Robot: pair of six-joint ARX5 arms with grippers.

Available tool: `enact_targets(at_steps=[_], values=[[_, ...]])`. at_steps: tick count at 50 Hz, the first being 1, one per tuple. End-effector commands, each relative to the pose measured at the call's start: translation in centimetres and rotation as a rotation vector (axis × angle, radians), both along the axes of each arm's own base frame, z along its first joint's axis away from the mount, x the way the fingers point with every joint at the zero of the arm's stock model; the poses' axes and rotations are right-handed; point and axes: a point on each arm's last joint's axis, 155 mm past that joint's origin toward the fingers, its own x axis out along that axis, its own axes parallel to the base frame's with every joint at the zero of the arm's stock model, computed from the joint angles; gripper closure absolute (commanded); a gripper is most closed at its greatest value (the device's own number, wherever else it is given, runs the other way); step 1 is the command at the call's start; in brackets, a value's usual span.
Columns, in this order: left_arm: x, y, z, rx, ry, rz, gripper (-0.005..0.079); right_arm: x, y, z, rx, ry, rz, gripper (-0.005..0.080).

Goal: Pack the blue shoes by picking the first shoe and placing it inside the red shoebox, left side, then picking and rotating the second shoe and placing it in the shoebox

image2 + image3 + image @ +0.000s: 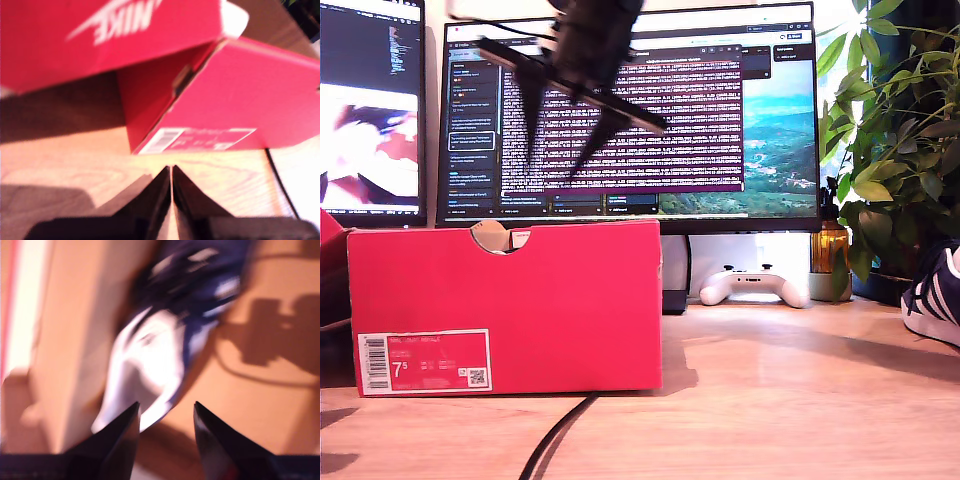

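My first pincer (171, 172) has its 2 dark tapered fingers pressed together tip to tip with nothing between them, low over the surface (75, 170) and facing a corner of the red shoebox (260, 95). My second pincer (166, 412) stands parted, a clear gap between its 2 fingers and nothing gripped; a blurred blue shoe (165, 340) lies beyond the tips, showing a pale white underside and navy upper.

In the exterior view a dark arm (582, 70) hangs blurred above the box, in front of the screen; which arm it is I cannot tell.

2 monitors stand behind: a large one (630, 120) filled with text windows and a landscape wallpaper, and a second (370, 110) cut by the exterior view's left edge. 1 red shoebox (505, 305), smooth bright cardboard with square edges, sits on the pale wood-grain surface at the exterior view's left, with a half-round notch in its top edge and 1 white barcode label (424, 361) marked 7.5 at its lower corner. The first wrist view shows its lid (100, 35) raised, with white Nike lettering.

1 leafy green plant (900, 130) fills the exterior view's right. 1 blue shoe (935, 295), navy with white stripes and sole, sits at that right edge, well apart from the box. 1 white game controller (755, 287) lies under the large monitor, 1 amber jar (830, 250) beside it, and 1 black cable (560, 435) runs across the surface in front of the box.
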Motion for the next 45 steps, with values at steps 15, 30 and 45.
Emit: enact_targets(at_steps=[15,30,45], values=[[-1.2,0.3,-2.0,0.022,0.061,-0.005,0.0764,4.4,-7.1,5.8,-0.027,-0.166,-0.265,0.0448],[-1.2,0.3,-2.0,0.022,0.061,-0.005,0.0764,5.1,-11.6,11.1,0.011,-0.262,-0.424,0.0448],[-1.2,0.3,-2.0,0.022,0.061,-0.005,0.0764,5.8,-13.5,11.4,-0.001,-0.273,-0.509,0.0448]])
